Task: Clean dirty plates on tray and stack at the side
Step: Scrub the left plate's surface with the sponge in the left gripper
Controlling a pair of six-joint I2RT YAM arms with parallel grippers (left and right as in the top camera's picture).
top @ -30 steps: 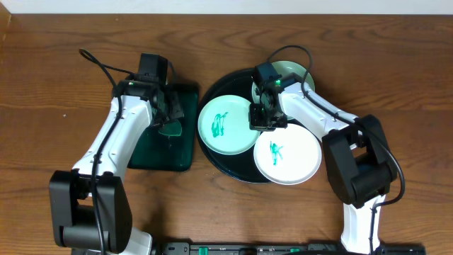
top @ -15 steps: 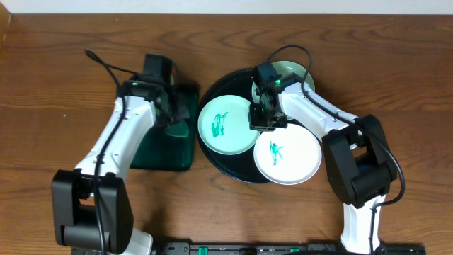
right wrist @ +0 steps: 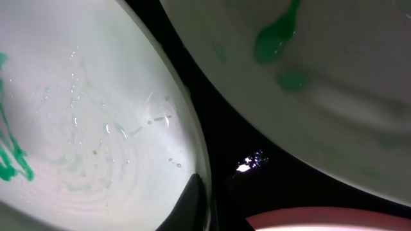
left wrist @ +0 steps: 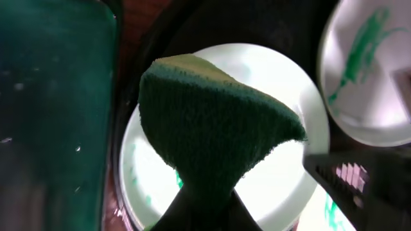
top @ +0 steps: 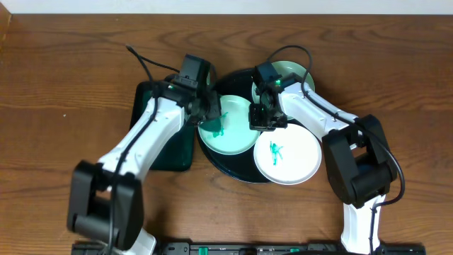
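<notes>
1. Overhead: the left gripper (top: 207, 113), clamped on the sponge (top: 211, 128), hangs over the left edge of the left plate (top: 230, 127) on the tray (top: 237, 174). The teal smear (top: 221, 122) lies just to its right. The right gripper (top: 264, 120), jaws closed, holds that plate's right rim.
2. Left wrist: the sponge droops, and the white plate is directly beneath it.
3. Right wrist: its tip is closed on a smeared rim.

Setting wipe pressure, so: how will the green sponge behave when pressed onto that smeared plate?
Probably soft and floppy: the sponge narrows sharply where the left gripper pinches it and flares out beyond. Its fuzzy face will likely drag rather than slide on the glossy plate. It looks light, so it should bend before the plate shifts.
</notes>
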